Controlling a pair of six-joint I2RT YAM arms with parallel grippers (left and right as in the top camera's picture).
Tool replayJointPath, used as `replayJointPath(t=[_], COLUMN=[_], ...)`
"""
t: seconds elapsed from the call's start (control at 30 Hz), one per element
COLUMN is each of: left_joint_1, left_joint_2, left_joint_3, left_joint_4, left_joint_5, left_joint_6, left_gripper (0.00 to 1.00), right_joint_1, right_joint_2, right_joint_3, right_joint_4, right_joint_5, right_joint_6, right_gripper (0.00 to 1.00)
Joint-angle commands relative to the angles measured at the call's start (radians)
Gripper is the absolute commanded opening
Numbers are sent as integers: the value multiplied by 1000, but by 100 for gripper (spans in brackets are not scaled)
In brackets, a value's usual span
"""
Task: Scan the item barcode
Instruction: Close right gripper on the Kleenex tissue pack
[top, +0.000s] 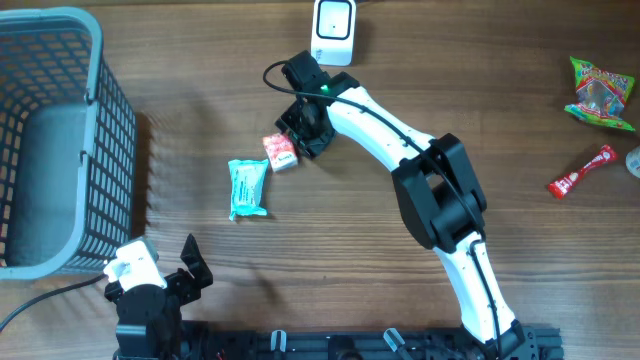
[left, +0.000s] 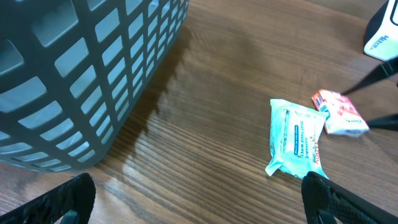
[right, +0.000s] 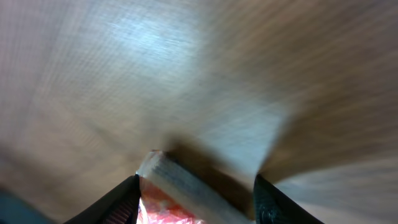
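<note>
The grey basket (top: 115, 120) is flanked by the left gripper (top: 185, 268), held wide open and empty. The white scanner (top: 333, 28) is judged unused: pickup, presentation and scan are left. Just beside the teal wipes pack (top: 247, 188), the small red-and-white packet (top: 282, 152) is straddled on the wood by the right gripper (right: 196, 199); whether it is clamped cannot be told.

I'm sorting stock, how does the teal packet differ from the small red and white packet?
The teal packet is bigger than the red and white packet. The teal one lies free; the red one sits between the fingers of the right claw. Both lie on the table.
</note>
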Motion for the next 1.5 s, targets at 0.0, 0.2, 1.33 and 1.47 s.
replayJointPath(t=[0.0,0.2,1.33,1.47], left_joint_1=[4,4,4,4], left_joint_2=[-3,-3,-3,-3], left_joint_3=[-4,-4,-4,-4], left_joint_4=[1,1,1,1], left_joint_5=[-10,-10,-10,-10], left_joint_6=[-5,-5,-5,-5], left_gripper=[100,100,100,100], right_joint_1=[-39,-114,136,137], right_joint_2=[19,-74,24,24], right_joint_3=[37,53,39,39], right_joint_4=[-150,-277,-53,-107], right_joint_5=[91,157,119,-22], right_joint_6=[-107,-272,-247,-384], right_gripper=[57,54,5,5])
